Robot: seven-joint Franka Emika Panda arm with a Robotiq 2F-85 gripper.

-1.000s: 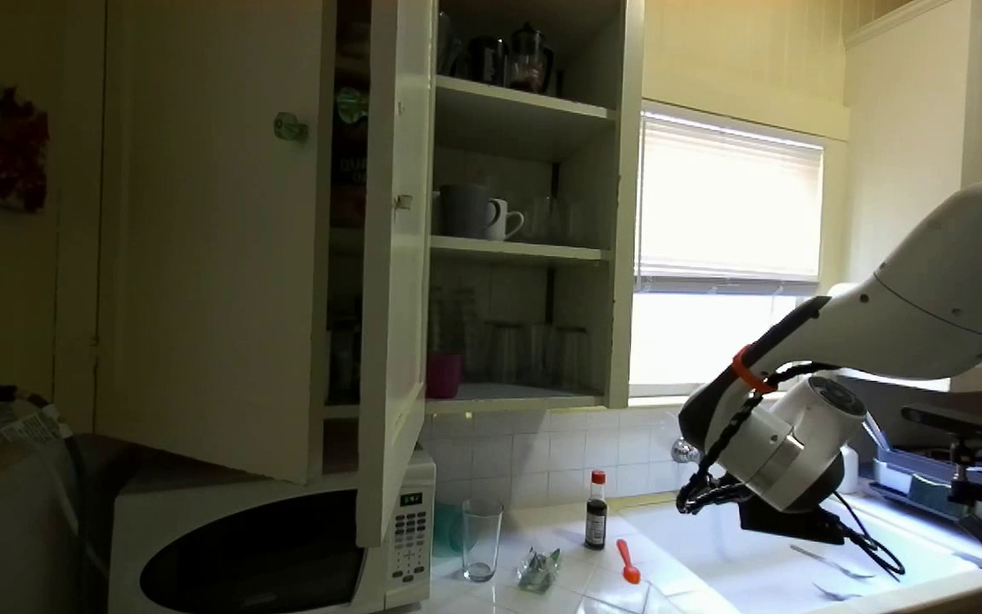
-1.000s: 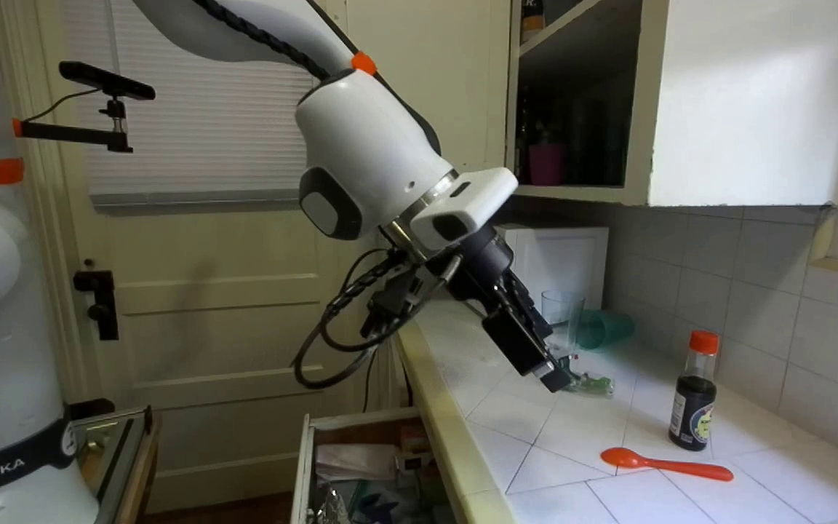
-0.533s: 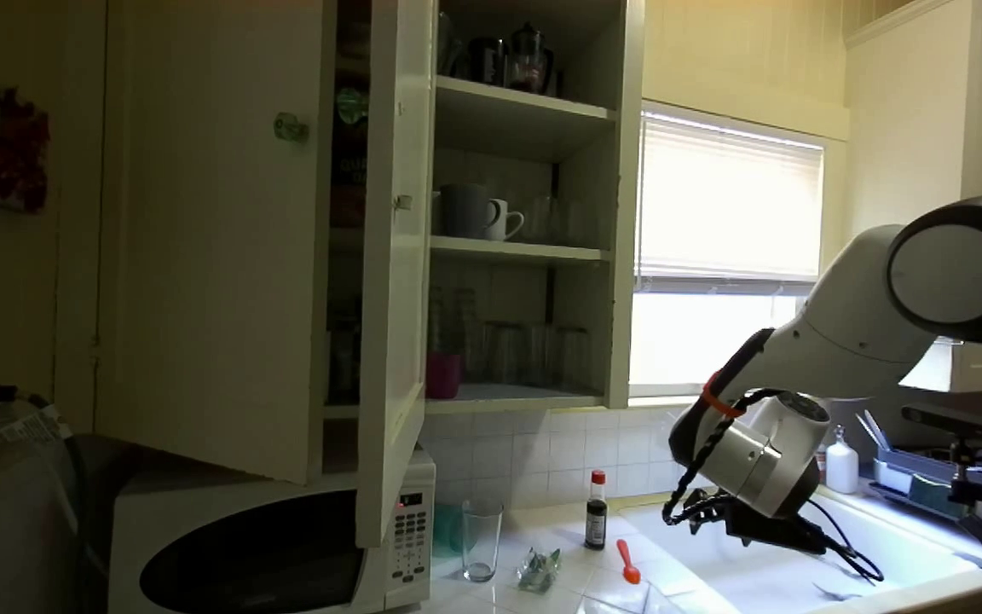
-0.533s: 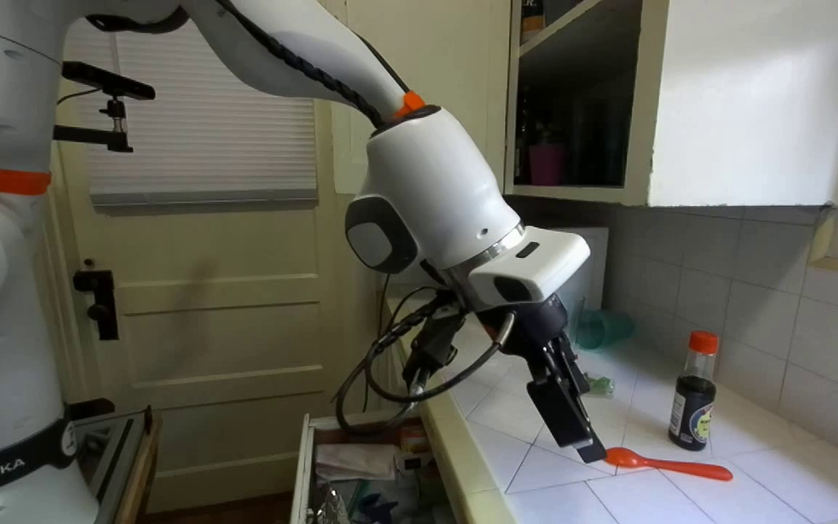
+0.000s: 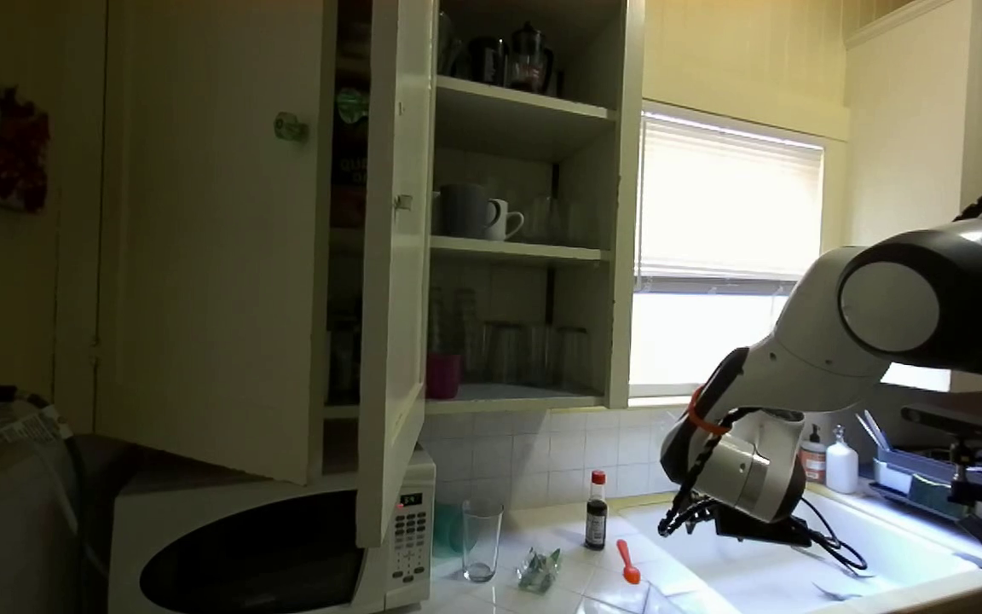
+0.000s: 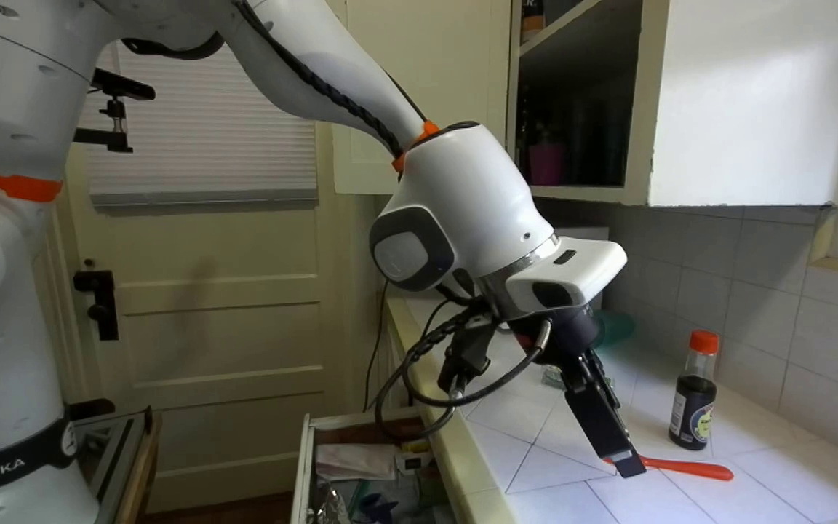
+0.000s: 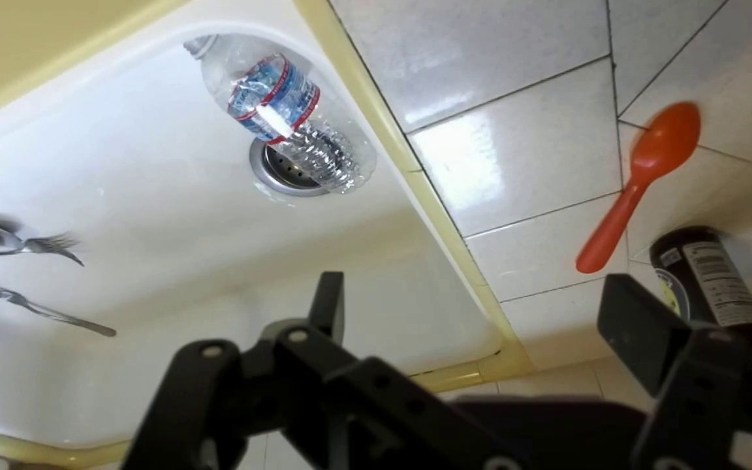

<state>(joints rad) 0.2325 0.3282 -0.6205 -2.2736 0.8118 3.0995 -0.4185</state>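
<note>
Ahead of the claw (image 7: 480,297), spoon (image 7: 642,173) flat on counter (image 7: 526,137); in wrist view, long axis aslant, handle end toward claw, bowl away. Jaws spread wide, holding nothing. Bottle (image 7: 709,277) partly behind one jaw.

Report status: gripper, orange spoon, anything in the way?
Gripper open and empty. Orange spoon on tiled counter, not grasped. Red-capped bottle upright close by, may crowd the approach.
</note>
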